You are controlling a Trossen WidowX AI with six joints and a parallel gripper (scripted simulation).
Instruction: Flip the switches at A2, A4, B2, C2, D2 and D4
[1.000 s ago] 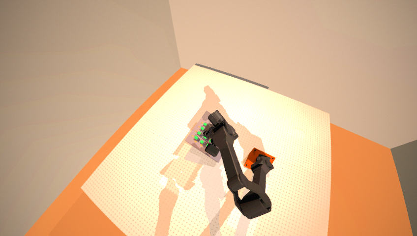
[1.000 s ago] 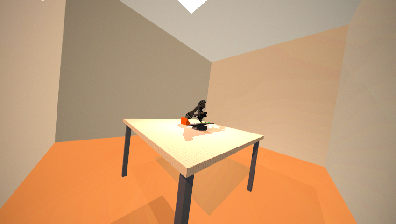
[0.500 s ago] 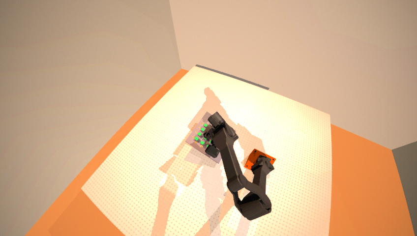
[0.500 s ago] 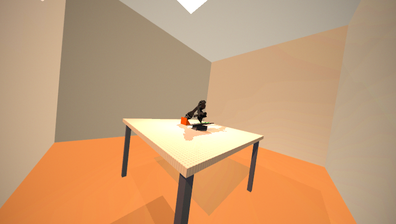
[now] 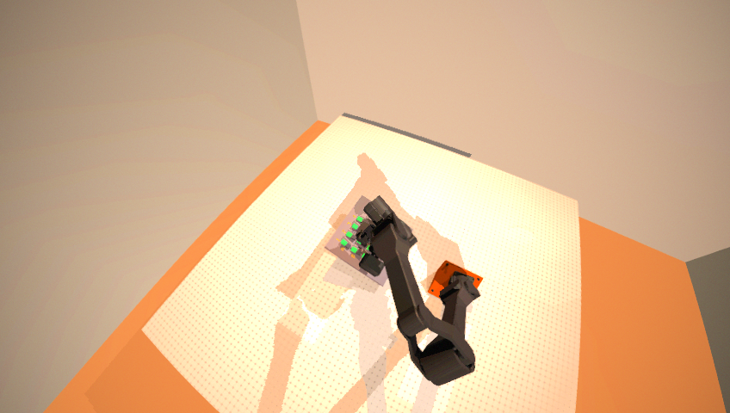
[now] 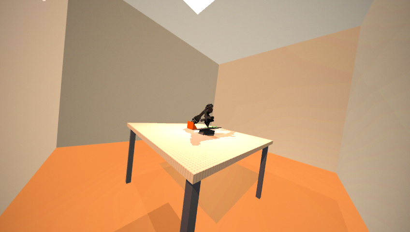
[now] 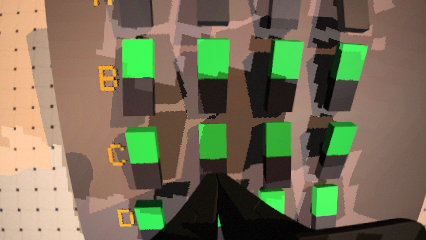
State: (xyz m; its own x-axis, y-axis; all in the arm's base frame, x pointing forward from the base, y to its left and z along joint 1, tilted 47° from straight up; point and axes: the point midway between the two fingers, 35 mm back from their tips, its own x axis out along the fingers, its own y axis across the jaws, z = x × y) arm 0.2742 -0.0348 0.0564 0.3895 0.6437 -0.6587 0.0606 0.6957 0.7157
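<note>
the dark pincer [image 7: 218,176], its fingers together on nothing, points at the green rocker switch c2 [image 7: 213,141] on the grey-brown panel [image 7: 385,150] lying on the pale dotted counter [image 5: 486,214]. which switches are already flipped, i cannot tell; c2, d2, d4 probably remain.

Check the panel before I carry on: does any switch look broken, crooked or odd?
Nothing stands out. The switches seen by the wrist camera sit straight in their rows on the panel, none broken. The shut claw points at C2, hiding D2.
</note>
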